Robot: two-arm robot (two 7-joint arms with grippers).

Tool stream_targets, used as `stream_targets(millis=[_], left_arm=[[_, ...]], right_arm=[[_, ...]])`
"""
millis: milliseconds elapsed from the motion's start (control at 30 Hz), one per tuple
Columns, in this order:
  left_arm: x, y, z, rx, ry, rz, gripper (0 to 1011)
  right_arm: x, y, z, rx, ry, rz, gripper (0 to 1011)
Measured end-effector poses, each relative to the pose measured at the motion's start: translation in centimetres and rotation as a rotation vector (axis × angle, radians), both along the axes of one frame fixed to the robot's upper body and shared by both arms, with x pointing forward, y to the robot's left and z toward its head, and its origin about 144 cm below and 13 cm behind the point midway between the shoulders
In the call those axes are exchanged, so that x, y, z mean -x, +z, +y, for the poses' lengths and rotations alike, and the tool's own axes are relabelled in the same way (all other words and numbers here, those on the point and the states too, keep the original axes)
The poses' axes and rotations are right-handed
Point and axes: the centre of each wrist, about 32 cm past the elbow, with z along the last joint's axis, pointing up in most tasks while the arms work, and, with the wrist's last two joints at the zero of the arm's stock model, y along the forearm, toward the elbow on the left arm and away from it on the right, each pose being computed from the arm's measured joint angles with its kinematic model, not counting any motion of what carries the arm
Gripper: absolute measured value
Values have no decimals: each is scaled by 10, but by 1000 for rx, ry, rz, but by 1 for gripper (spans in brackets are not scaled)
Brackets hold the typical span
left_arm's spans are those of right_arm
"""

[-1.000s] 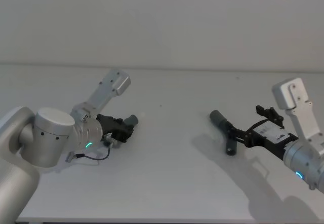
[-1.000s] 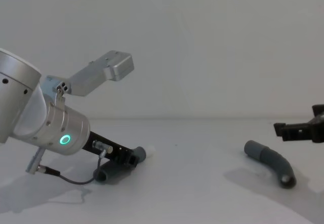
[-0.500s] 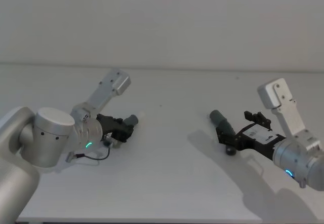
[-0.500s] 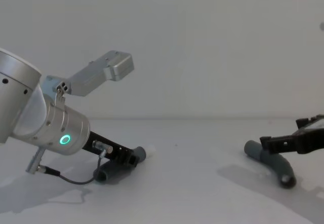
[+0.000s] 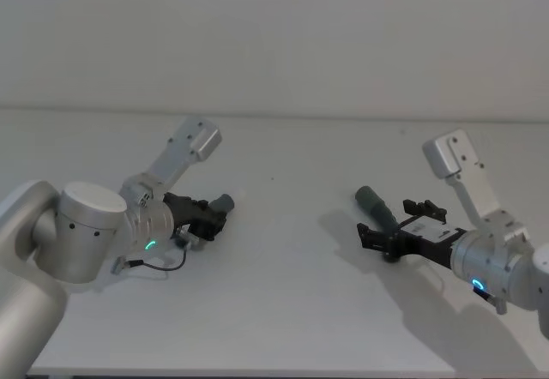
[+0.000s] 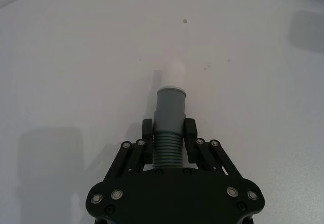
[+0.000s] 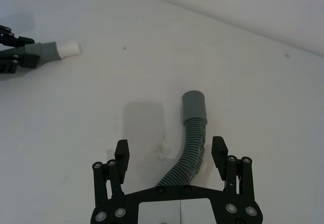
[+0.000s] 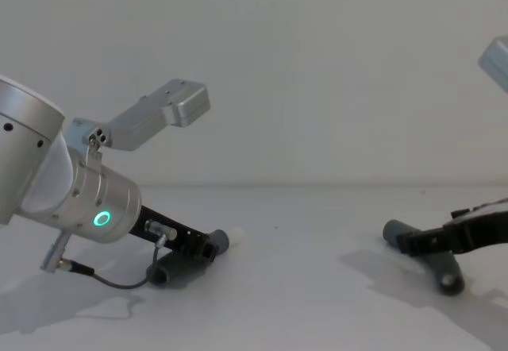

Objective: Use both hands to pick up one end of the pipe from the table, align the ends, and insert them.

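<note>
Head view: the left gripper lies low on the white table, at the robot's left, pinching the left pipe piece. At the right, the right gripper reaches over the right pipe piece, which lies flat on the table, well apart from the other.

Left wrist view: the fingers are pressed onto the dark ribbed part just behind the lighter grey collar. The white tip pokes out free ahead.

Right wrist view: the fingers are spread, one on either side of the ribbed bend and clear of it. The wider sleeve points away from the gripper.

Chest view: seen from the side, the right gripper sits low by its piece; whether it touches the piece is hard to tell from here.

Both pieces look like light plastic, dark grey with a curved ribbed bend and a smooth straight collar. The ribs should grip well but will probably flex a little, while the collar is likely slippery. The best hold seems to be on the ribs close behind the collar, leaving the end free for mating.
</note>
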Motion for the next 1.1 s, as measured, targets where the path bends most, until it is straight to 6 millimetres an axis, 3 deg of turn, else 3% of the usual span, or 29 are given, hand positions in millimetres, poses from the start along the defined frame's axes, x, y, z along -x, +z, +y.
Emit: stream_targets(millis=[1100], left_arm=[[0,0,0,0,0,0,353]], right_arm=[[-37,-3,3,12,-24,114,1000]])
